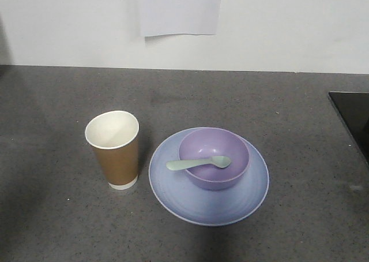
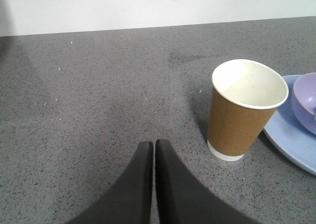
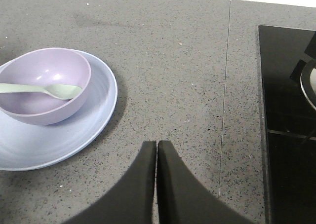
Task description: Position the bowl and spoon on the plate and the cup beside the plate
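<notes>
The lavender bowl (image 1: 214,158) stands on the pale blue plate (image 1: 173,187). Across the bowl lies the mint-green spoon (image 1: 199,163), its handle over the left rim. The brown paper cup (image 1: 114,150) stands upright just left of the plate. In the left wrist view my left gripper (image 2: 154,144) is shut with nothing in it, above bare counter, left of and nearer than the cup (image 2: 244,108). The right wrist view has my right gripper (image 3: 156,144) shut and empty over the counter, right of the plate (image 3: 94,120), bowl (image 3: 44,86) and spoon (image 3: 42,90). Neither gripper appears in the front view.
The grey speckled counter (image 1: 57,100) runs back to a white wall with a sheet of paper (image 1: 180,9) on it. A black glass hob (image 3: 289,125) is set into the counter at the right, with a counter seam (image 3: 224,95) beside it.
</notes>
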Robot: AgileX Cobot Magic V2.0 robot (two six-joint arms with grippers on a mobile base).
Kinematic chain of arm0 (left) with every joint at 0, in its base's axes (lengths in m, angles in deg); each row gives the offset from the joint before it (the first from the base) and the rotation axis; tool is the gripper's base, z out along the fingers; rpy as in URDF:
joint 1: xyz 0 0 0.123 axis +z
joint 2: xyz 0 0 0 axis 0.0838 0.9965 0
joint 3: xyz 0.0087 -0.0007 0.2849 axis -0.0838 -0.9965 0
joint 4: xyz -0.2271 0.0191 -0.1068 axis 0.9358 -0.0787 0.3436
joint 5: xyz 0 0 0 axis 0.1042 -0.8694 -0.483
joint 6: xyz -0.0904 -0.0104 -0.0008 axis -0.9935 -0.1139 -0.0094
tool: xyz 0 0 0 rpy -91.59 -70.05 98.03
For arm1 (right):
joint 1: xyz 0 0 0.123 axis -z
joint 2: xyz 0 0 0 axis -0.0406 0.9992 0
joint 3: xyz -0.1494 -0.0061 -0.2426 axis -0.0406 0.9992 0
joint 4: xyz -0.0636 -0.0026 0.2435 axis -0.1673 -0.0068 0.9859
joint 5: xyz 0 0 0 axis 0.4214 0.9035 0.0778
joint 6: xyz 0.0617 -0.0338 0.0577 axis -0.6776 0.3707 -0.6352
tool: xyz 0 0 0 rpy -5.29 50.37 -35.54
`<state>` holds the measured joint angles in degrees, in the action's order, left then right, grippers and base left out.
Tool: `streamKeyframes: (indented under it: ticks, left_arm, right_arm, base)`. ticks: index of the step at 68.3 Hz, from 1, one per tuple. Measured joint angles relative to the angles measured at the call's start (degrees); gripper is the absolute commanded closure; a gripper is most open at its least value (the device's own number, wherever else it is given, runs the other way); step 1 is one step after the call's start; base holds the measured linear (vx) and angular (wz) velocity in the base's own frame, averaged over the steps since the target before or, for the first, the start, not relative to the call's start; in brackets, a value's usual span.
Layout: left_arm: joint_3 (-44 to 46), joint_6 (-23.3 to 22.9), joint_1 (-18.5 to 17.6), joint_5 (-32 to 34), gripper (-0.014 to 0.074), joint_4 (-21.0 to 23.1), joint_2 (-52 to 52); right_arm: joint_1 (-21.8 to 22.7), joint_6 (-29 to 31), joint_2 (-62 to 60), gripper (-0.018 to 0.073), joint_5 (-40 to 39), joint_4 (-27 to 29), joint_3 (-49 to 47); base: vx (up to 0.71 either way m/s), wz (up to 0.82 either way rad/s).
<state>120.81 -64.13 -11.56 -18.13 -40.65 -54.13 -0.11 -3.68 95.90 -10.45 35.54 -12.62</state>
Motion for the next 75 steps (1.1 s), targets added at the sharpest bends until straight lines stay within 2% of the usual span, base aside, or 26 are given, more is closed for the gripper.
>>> streamKeyframes:
  ticks: [9,17,24,34,44,57,75]
  left_arm:
    - [-4.48,0.00,0.00,4.87,0.0604,0.00,-2.38]
    - [-12.08,0.00,0.55,13.48,0.0604,0.05,-6.97]
    - [-19.32,0.00,2.99,21.13,0.0604,0.05,-11.58]
    - [-29.33,0.06,7.35,28.69,0.0604,0.00,-19.26]
    - [-35.42,0.18,9.68,32.36,0.0604,0.00,-25.57]
    - [-40.74,0.86,9.99,35.30,0.0604,1.57,-29.90]
    - [-41.21,4.57,9.99,36.45,0.0604,3.05,-30.44]
  right_arm:
    - [0.00,0.00,0.00,0.0570,0.00,0.00,0.00]
    - [0.00,0.00,0.00,0.0570,0.00,0.00,0.00]
    - [0.00,0.00,0.00,0.0570,0.00,0.00,0.00]
    - [0.00,0.00,0.00,0.0570,0.00,0.00,0.00]
    - [0.00,0.00,0.00,0.0570,0.00,0.00,0.00]
    - [0.00,0.00,0.00,0.0570,0.00,0.00,0.00]
    - [0.00,0.00,0.00,0.0570,0.00,0.00,0.00]
  base:
    - [0.00,0.00]
    - [0.00,0.00]
    - [0.00,0.00]
    - [0.00,0.00]
    - [0.00,0.00]
    - [0.00,0.00]
    - [0.00,0.00]
